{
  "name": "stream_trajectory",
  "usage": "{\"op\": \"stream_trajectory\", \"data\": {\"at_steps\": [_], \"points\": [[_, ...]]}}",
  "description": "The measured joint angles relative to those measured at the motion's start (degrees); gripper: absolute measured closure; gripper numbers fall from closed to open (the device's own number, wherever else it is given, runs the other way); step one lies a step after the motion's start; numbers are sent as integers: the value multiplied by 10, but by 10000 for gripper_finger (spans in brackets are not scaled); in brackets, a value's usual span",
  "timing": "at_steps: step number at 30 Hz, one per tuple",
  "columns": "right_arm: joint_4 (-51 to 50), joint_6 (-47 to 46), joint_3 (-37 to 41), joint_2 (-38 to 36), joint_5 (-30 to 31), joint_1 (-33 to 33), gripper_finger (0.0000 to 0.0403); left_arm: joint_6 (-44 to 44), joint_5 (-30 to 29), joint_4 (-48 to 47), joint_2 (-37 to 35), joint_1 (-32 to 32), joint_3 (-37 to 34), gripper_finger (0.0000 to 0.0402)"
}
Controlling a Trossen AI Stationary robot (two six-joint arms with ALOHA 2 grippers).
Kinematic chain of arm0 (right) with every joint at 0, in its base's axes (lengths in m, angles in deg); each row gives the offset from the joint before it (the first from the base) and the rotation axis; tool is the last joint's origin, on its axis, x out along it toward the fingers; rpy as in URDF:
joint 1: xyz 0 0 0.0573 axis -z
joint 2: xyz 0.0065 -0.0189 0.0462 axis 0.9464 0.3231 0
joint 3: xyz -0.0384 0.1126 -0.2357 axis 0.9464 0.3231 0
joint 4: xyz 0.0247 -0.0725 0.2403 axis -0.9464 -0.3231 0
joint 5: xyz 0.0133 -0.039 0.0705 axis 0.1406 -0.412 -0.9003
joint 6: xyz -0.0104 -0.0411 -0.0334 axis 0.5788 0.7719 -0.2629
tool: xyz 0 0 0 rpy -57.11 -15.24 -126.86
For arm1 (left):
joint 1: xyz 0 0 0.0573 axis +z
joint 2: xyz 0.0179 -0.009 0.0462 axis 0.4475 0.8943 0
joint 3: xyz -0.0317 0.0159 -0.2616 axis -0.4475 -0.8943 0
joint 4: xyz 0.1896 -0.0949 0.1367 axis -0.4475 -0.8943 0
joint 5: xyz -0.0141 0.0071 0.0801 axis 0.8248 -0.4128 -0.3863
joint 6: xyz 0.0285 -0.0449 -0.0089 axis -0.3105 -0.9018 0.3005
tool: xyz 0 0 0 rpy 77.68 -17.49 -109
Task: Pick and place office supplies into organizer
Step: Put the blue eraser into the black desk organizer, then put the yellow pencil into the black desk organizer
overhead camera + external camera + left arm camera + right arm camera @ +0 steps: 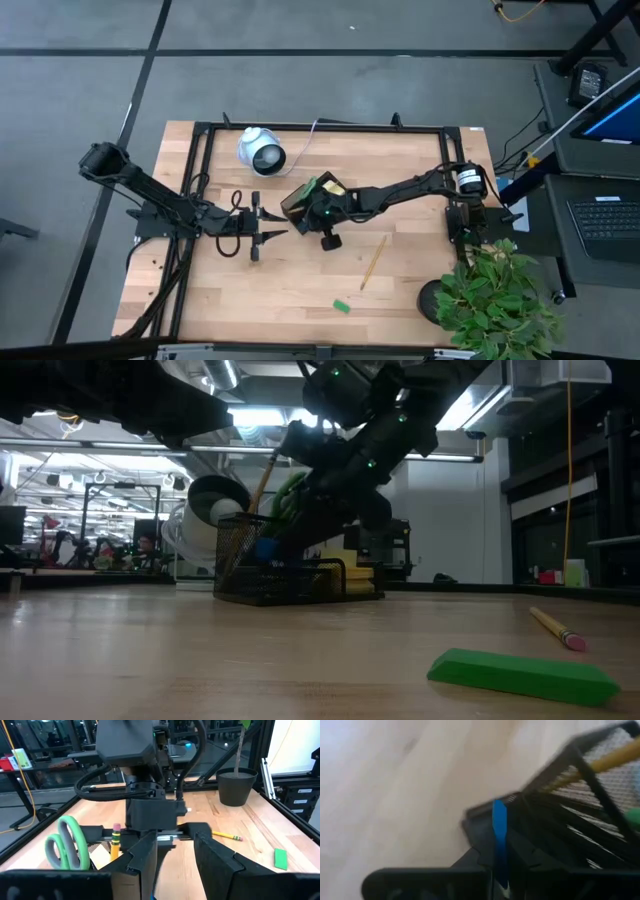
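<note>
Right gripper (pixel 499 870) over the organizer (pixel 303 200), clamped on a small blue block (pixel 499 840); left gripper (pixel 268 234) just beside the organizer, fingers part open; pencil (pixel 373 262) and green block (pixel 342 306) well apart from the organizer.

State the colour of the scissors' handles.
Green; the looped scissors' handles show best in the left wrist view.
</note>
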Motion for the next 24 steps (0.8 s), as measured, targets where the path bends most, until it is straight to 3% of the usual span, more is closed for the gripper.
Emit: {"op": "stream_trajectory", "data": {"at_steps": [15,19,24], "points": [[-5,-14,0,0,44,1,371,0,0,0,0,0,0,276],[-12,-17,0,0,84,0,350,-3,0,0,0,0,0,276],[-12,-18,0,0,89,0,328,-5,0,0,0,0,0,276]]}}
